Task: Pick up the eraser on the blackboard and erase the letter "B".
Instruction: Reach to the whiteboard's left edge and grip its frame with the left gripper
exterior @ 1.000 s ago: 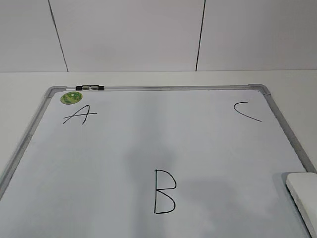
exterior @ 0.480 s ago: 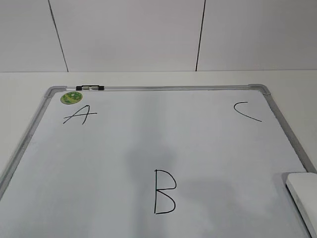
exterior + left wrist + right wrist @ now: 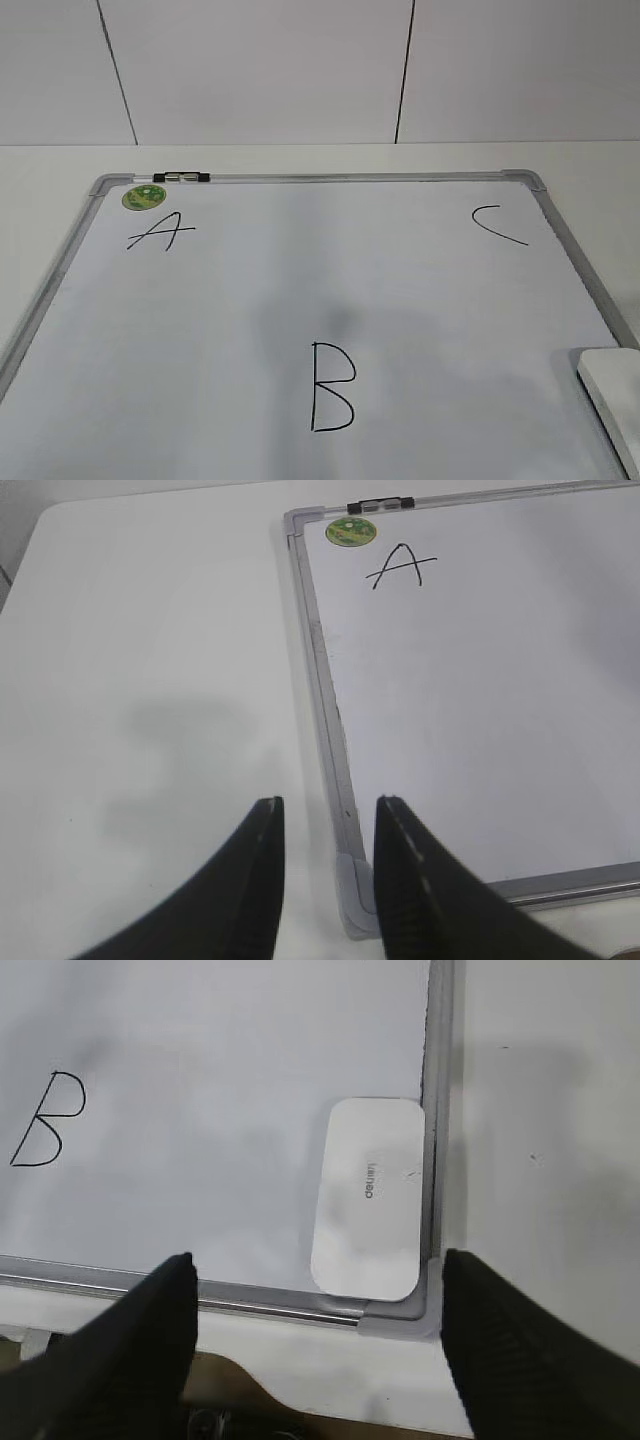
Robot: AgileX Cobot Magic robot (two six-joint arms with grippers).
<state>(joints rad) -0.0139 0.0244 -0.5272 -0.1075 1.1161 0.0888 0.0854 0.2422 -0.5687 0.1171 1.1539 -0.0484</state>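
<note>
The blackboard is a white board with a grey metal frame [image 3: 330,178] lying flat on the white table. The letter "B" [image 3: 332,387] is drawn in black near its front middle; it also shows in the right wrist view [image 3: 45,1120]. The eraser [image 3: 610,400] is a white oblong block lying in the board's front right corner. In the right wrist view the eraser [image 3: 368,1195] lies against the frame [image 3: 437,1110]. My right gripper [image 3: 317,1260] is open wide, above the front edge just short of the eraser. My left gripper [image 3: 328,802] is open and empty over the board's front left corner [image 3: 352,880]. Neither gripper shows in the exterior view.
A black "A" [image 3: 160,233] and a round green sticker [image 3: 144,197] are at the board's far left, a black "C" [image 3: 497,224] at the far right. A black clip [image 3: 182,178] sits on the far frame. The table's front edge [image 3: 300,1355] is right below my right gripper.
Nothing on the board has moved. A faint shadow above the "B" has darkened and shifted slightly.
</note>
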